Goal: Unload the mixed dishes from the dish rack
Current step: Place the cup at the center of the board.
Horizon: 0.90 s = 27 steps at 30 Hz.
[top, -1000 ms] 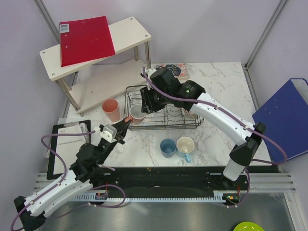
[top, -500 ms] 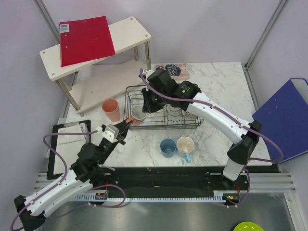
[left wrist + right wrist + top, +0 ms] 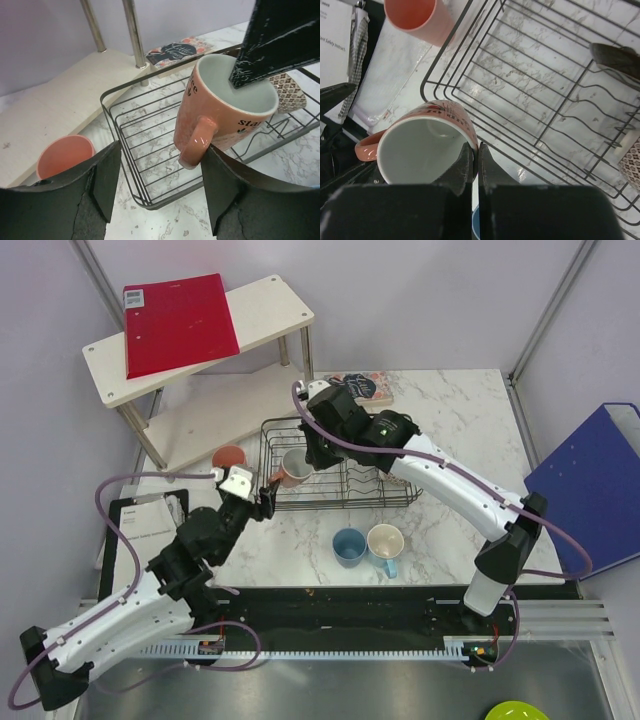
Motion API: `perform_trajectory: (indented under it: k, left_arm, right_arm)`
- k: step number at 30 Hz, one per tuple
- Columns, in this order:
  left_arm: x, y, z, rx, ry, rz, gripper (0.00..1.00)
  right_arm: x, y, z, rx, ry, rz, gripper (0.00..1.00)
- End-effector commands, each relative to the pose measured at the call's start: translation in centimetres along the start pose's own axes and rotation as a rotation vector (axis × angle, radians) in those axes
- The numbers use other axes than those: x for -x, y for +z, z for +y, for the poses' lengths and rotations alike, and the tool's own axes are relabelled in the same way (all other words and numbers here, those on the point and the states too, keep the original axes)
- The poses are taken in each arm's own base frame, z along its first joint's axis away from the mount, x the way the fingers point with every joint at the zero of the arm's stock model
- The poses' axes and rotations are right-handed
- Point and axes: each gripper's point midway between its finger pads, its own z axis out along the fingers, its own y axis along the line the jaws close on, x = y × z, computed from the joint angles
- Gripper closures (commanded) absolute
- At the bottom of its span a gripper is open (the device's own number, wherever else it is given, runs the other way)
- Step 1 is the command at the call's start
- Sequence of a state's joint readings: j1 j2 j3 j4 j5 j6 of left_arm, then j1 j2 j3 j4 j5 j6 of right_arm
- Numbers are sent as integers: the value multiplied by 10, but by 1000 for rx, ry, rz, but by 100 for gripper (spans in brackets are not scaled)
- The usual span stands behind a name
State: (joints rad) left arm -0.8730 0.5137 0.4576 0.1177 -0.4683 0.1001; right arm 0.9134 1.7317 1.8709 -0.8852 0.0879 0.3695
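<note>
Two grippers meet at one pink mug with a pale inside. My right gripper is clamped on the mug's rim, one finger inside the bowl and one outside. It holds the mug tilted at the near-left corner of the dish rack. I cannot tell whether the mug's base touches the wires.

My left gripper has its jaws apart, with the dark fingers spread on either side of the mug's handle. The handle points toward the left wrist camera. The right-hand finger is just beside it and the other is well clear.

Black lettering on the mug's side reads "sta" before the mug's curve cuts it off. More dark letters run under the rim, but I cannot make them out.

A patterned bowl sits farther along inside the rack. The salmon tumbler stands upright on the marble just left of the rack. The blue cup and the light-blue mug stand side by side, near the front of the rack and outside it.

Behind the rack lies a book whose dark oval carries white script, possibly "Little". The sheet on the clipboard bears printed lines too small to read. A red folder with a white corner label rests on the white shelf.
</note>
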Motion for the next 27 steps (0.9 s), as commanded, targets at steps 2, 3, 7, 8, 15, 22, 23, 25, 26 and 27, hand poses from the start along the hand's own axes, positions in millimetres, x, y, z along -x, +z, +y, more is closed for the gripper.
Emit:
perform_trajectory:
  k: [2, 3, 7, 8, 15, 22, 23, 25, 26, 27]
  left_arm:
    - [35, 3, 41, 263, -87, 69, 25]
    - [35, 3, 42, 278, -99, 79, 23]
    - [37, 0, 41, 271, -123, 101, 1]
    - [39, -1, 40, 264, -137, 93, 1]
    - [43, -17, 43, 258, -219, 113, 1]
    - [39, -17, 26, 183, -207, 250, 1]
    - [52, -16, 25, 175, -224, 250, 1]
    - [45, -12, 14, 149, -211, 334, 1]
    - [60, -10, 4, 92, -235, 332, 1]
    - [62, -7, -2, 67, -243, 352, 1]
  right_arm:
    - [21, -43, -15, -85, -58, -98, 100]
    - [24, -48, -19, -105, -57, -115, 100]
    - [30, -62, -31, -161, -61, -156, 100]
    - [32, -65, -32, -167, -68, -166, 100]
    - [34, -84, -51, -258, -106, -181, 100]
    - [29, -78, -52, -261, -114, -160, 100]
    - [24, -74, -47, -251, -126, -140, 100]
    - [19, -70, -44, -261, -145, -128, 100]
    - [14, -66, -37, -261, -167, -112, 100]
    - [12, -63, -35, -270, -177, -109, 100]
